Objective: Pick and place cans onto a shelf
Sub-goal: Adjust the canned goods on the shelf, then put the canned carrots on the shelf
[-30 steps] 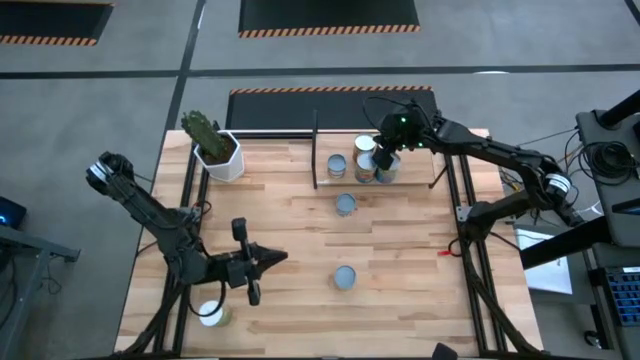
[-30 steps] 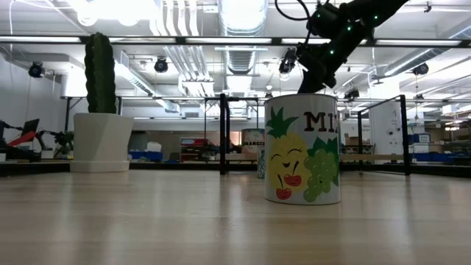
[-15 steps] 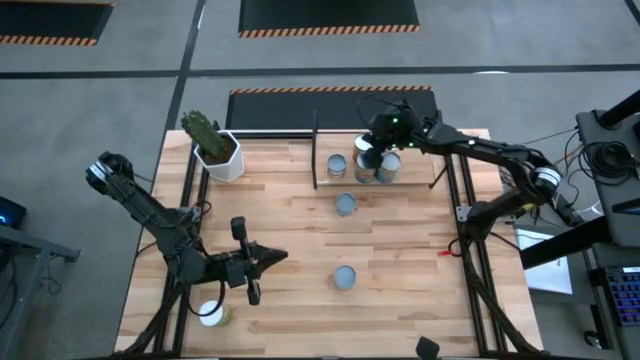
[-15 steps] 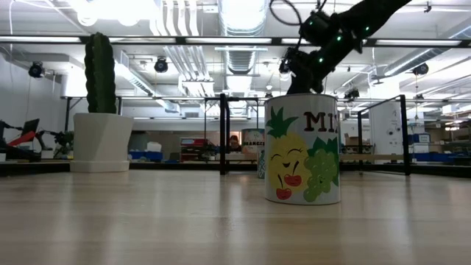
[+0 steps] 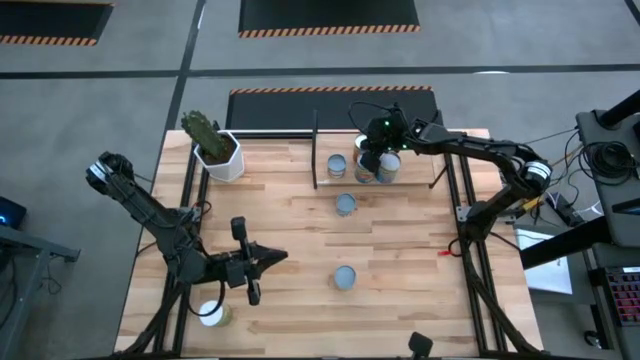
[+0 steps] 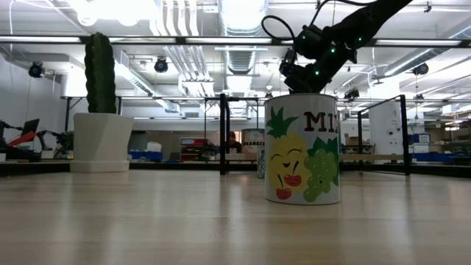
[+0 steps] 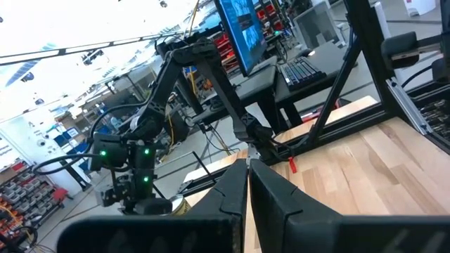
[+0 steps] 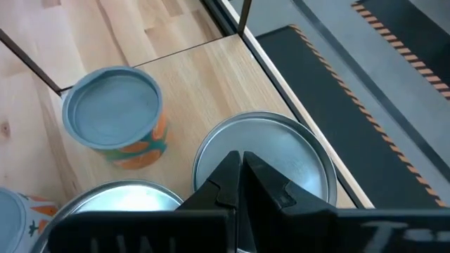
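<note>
Your right gripper (image 5: pixel 371 157), jaws pressed together and empty, hovers over the cans (image 5: pixel 377 168) on the shelf (image 5: pixel 415 178) at twelve o'clock; the left gripper (image 5: pixel 281 257), also closed, waits at seven.

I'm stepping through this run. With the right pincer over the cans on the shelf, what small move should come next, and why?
Probably lift the right pincer clear of the shelf: it is shut and empty above the cans there. Two cans wait on the table, and a third sits near the idle, shut left pincer.

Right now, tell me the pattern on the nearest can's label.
Cartoon pineapple and green grapes on the white can; clearest in the low view.
</note>
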Action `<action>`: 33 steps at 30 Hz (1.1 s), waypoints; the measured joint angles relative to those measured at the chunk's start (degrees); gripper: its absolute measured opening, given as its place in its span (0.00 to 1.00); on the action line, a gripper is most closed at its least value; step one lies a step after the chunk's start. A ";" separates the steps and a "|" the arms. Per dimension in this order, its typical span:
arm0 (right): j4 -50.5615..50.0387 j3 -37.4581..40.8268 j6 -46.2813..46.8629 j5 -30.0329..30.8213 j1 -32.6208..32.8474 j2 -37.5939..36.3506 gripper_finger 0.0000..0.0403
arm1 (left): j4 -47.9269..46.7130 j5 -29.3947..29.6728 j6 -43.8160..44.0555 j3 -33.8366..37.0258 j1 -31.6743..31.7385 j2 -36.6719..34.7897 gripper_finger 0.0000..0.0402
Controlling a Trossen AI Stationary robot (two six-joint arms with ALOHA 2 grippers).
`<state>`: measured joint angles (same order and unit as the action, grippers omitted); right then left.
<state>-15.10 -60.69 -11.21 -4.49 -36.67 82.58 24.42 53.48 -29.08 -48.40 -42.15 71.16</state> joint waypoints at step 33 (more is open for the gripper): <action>-5.57 8.86 15.03 2.33 32.41 -23.41 0.02 | -9.04 -0.01 26.46 -0.26 0.00 4.85 0.00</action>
<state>-20.68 -51.83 3.82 -2.17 -4.26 59.17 15.38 53.47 -2.62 -48.66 -42.15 76.01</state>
